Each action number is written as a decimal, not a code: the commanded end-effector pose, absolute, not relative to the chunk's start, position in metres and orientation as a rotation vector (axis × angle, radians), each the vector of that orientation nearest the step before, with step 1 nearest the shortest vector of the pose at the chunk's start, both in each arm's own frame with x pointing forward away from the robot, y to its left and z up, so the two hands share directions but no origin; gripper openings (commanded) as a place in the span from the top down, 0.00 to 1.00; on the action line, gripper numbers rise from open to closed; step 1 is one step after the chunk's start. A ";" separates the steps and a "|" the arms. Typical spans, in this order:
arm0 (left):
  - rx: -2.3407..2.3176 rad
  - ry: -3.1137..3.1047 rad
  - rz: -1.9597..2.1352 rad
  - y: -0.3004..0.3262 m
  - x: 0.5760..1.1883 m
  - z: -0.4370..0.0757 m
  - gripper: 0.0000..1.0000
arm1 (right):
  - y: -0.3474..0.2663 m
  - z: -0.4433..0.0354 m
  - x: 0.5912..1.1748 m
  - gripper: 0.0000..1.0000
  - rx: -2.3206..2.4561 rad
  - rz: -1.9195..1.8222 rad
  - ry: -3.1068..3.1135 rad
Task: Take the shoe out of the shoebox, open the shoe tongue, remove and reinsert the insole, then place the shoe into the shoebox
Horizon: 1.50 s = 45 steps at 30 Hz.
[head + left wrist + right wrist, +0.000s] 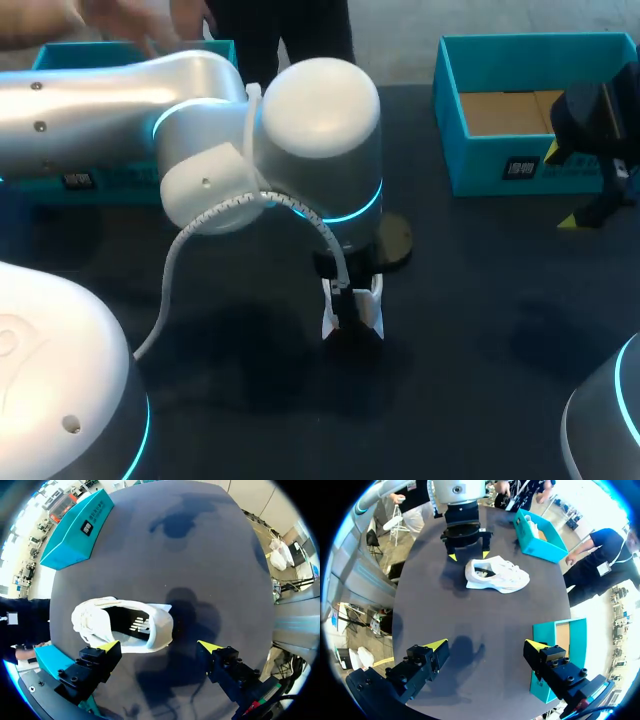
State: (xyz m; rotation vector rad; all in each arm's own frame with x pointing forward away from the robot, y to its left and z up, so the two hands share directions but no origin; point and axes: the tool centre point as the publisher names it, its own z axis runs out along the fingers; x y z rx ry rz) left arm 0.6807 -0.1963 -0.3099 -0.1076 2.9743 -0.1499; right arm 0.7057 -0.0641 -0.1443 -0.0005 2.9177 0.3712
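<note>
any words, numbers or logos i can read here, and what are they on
right box, black label on its front wall: too blurred to read
left box, small label on its wall: too small to read
shoe, white mark on the dark lining inside: a logo, no legible words
no other readable text, numbers or signs

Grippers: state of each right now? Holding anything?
Left gripper: open, gripping nothing; the white shoe lies just ahead of it.
Right gripper: open, empty.
</note>
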 end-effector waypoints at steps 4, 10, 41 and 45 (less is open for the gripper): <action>-0.131 2.984 -0.122 -0.203 0.687 -0.330 0.00 | -0.063 -0.145 0.708 0.00 0.000 0.367 2.922; -0.146 3.016 -0.090 -0.209 0.690 -0.347 0.00 | -0.063 -0.145 0.708 0.00 0.000 0.367 2.922; -0.017 3.100 0.006 -0.209 0.690 -0.391 0.37 | -0.063 -0.145 0.708 0.00 0.000 0.367 2.922; -0.011 3.107 0.011 -0.208 0.688 -0.392 0.58 | -0.063 -0.145 0.708 0.00 0.000 0.367 2.922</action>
